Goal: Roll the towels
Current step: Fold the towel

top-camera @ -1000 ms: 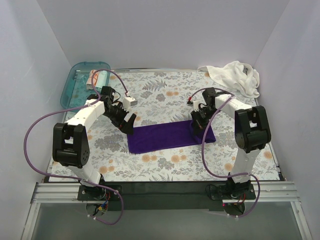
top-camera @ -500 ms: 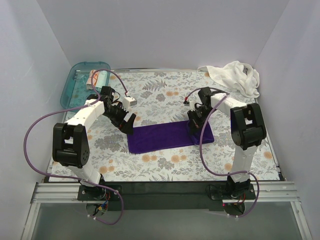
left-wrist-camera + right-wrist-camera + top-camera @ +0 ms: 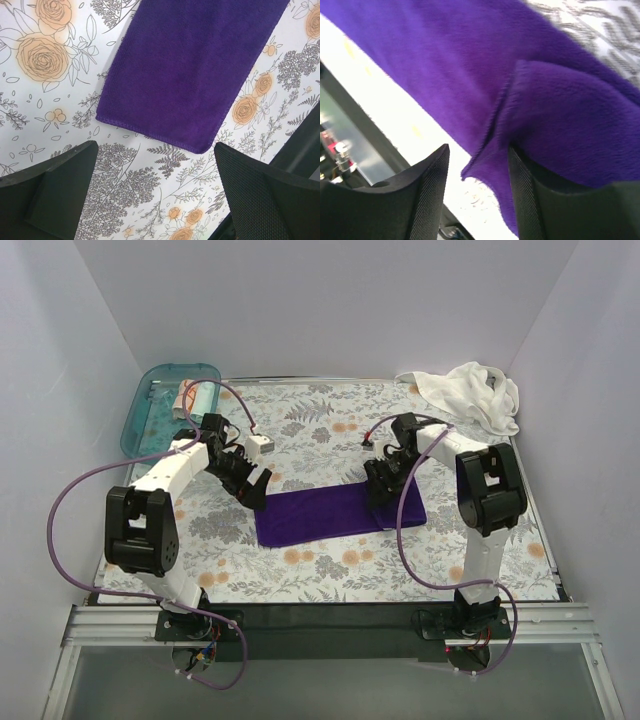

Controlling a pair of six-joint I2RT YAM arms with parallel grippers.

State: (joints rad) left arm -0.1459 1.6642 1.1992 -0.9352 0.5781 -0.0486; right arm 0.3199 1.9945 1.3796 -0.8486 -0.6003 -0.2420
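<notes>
Standing here, what worries me is the right end of the dark purple cloth towel (image 3: 330, 515). The right hand (image 3: 380, 490) has that end turned over on itself, but in its wrist view the fold looks loose. A flap of purple cloth (image 3: 555, 125) lies against one black finger, while the other finger (image 3: 427, 190) stands clear of it, so the hand is spread rather than pinching. If it pushes along like that, I'd expect the cloth to slide off the finger or bunch into a crooked lump instead of a tight roll. The soft towel could also drag across the floral-patterned sheet (image 3: 320, 430) and skew, since nothing pins its far end.

The left hand (image 3: 257, 488) hovers just off the towel's left short edge. Its fingers (image 3: 55, 185) are wide apart and grip nothing, and the hemmed edge (image 3: 150, 132) lies ahead of them, untouched.

Both arms reach forward from the near edge of the counter, elbows raised and wrists tipped down toward the towel's two ends. The purple towel lies mid-counter, mostly flat. The larger crumpled white towel (image 3: 470, 395) sits at the far right corner. The small rolled towels (image 3: 195, 395) rest in the teal translucent plastic tray (image 3: 150, 425) at far left.
</notes>
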